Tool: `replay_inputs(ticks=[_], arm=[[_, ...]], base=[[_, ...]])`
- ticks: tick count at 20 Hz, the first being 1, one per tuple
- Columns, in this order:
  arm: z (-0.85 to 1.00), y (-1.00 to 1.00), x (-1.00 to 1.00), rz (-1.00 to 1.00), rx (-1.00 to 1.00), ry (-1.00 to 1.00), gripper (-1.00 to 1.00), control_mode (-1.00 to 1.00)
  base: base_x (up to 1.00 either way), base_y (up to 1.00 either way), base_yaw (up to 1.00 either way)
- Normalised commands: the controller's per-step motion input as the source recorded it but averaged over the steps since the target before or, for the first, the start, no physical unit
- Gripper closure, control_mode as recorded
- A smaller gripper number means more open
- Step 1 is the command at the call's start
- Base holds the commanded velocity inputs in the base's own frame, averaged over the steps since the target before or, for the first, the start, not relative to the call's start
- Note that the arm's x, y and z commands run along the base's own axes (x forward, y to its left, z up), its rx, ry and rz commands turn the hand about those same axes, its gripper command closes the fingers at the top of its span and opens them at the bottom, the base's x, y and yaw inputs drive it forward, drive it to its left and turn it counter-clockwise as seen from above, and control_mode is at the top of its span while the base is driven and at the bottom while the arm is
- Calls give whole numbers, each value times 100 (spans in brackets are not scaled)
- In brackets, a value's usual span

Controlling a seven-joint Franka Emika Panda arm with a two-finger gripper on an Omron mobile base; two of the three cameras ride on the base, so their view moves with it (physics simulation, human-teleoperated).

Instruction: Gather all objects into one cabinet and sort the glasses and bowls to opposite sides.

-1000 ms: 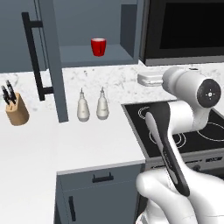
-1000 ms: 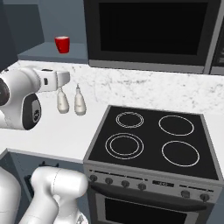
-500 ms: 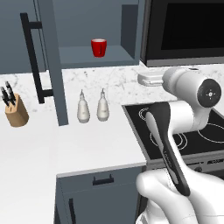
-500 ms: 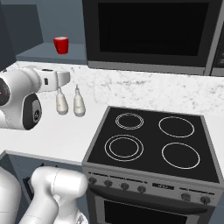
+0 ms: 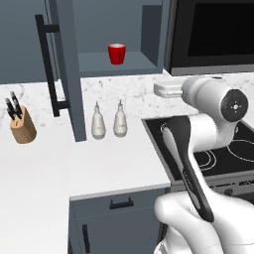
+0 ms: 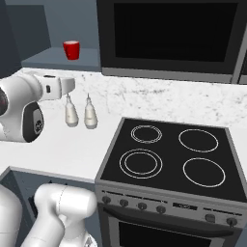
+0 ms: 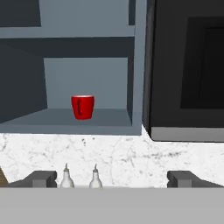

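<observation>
You are looking at an early stage of the job, as far as these views let you judge. The glossy red handled mug (image 5: 117, 53) stands alone on the blue-grey inner shelf of the dark slate-blue wall cabinet (image 5: 149, 30), upright, near the middle of the shelf and well clear of the cabinet's right wall. The cabinet door (image 5: 63, 69) hangs open with its long black bar handle facing you.

Your two-finger gripper (image 7: 111, 178) is raised over the white speckled countertop (image 5: 114, 163) and aimed at the cabinet; its two dark fingertips (image 7: 41, 178) stand wide apart with nothing between them (the hand view shows the red mug straight ahead, well apart from them). So you are carrying nothing now.

On the counter below the cabinet stand two small white bottle-shaped shakers (image 5: 109, 120) side by side, and farther left a wooden knife block (image 5: 21, 126) with dark handles. To the right sit the black glass cooktop (image 6: 169, 157) with four rings and, above it, the black microwave (image 6: 173, 34).

Of the task's things you can see just the red mug here, so you should treat the remaining mugs and the bowl as still to be found and brought. Which side the red mug ends up on is, in my judgement, still yours to settle once the bowl arrives.
</observation>
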Motion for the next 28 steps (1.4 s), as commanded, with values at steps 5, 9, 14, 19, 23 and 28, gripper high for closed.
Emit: replay_inputs(ticks=[5, 9, 14, 19, 23, 28], arm=[[48, 62, 15, 4, 0, 0, -100, -100], [62, 25, 45, 2, 7, 0, -100, -100], [40, 20, 51, 5, 5, 2, -100, -100], [-17, 0, 24, 1, 13, 1, -100, -100], [-49, 0, 83, 1, 24, -4, -100, -100], [-2, 10, 45, 2, 5, -1, -100, -100]], base=[[0, 0, 0], [0, 0, 0], [0, 0, 0], [0, 0, 0], [0, 0, 0], [0, 0, 0]])
